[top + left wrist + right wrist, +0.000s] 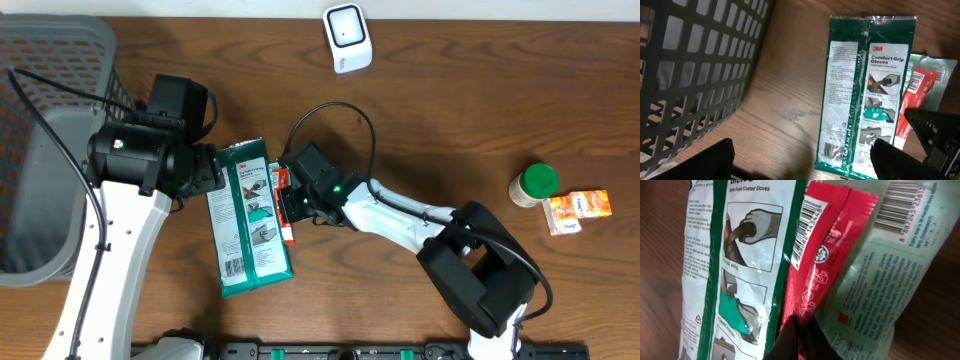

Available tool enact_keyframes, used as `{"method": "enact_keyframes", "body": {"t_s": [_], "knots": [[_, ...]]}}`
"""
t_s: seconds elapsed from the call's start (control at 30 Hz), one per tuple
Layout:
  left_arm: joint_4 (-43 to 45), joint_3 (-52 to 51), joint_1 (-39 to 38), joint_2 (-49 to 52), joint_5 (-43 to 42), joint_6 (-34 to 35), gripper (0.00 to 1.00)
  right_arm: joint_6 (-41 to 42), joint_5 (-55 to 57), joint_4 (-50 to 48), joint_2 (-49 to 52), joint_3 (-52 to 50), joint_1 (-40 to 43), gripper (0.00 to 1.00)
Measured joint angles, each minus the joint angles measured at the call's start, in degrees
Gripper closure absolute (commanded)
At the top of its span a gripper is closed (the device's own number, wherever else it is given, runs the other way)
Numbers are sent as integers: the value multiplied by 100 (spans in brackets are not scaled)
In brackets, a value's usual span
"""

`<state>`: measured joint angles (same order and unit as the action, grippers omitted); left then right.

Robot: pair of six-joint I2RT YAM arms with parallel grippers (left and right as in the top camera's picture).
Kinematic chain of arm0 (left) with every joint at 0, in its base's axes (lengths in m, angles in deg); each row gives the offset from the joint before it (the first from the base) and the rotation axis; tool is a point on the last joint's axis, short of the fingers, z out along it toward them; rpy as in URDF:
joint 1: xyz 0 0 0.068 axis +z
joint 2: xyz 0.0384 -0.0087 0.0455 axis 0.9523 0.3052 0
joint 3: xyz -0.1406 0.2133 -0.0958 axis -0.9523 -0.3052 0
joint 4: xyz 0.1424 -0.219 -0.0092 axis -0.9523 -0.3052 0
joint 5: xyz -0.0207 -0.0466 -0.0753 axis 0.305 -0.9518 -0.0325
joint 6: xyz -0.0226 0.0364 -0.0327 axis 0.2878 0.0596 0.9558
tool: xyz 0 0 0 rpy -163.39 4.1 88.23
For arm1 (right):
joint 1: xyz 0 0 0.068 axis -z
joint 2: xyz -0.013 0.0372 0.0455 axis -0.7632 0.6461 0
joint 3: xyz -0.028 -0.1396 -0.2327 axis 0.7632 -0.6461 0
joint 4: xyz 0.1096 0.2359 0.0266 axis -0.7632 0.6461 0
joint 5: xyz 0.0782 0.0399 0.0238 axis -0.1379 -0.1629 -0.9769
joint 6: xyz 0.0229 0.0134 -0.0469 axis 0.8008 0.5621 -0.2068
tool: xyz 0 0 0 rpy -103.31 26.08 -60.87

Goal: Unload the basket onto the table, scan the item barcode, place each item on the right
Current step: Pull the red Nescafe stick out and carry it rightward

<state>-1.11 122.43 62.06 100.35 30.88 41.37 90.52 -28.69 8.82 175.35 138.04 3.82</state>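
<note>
Right fingers (785, 347) are pinched together on a red packet (825, 255) lying against a green glove pack (248, 215) on the table (450, 120). Left fingers (890, 160) stand apart. Lifting should keep the barcode (807, 222) uncovered, facing the white scanner (346, 37).

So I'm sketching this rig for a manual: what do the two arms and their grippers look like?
The left arm and the right arm both have white links joined by black cylindrical joints. The left gripper and the right gripper are black. A thin black cable loops off the right arm, and a small green light glows near its wrist.
</note>
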Motion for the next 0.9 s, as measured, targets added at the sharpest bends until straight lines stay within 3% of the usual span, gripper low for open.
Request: {"method": "enact_keyframes", "body": {"t_s": [0.17, 0.37, 0.5, 0.63, 0.9], "knots": [[0, 0, 0, 0, 0, -2, 12, -612, 46, 210, -212, -7, 70, 99], [2, 0, 0, 0, 0, -2, 12, -1788, 474, 1088, -1318, -31, 306, 99], [-2, 0, 0, 0, 0, 0, 12, -2299, 1526, 2076, -2000, -28, 374, 99], [-2, 0, 0, 0, 0, 0, 12, -2566, 2874, 2726, -2070, -33, 415, 99], [0, 0, 0, 0, 0, -2, 12, -2730, 4765, 2914, -1541, -44, 426, 99]]}}
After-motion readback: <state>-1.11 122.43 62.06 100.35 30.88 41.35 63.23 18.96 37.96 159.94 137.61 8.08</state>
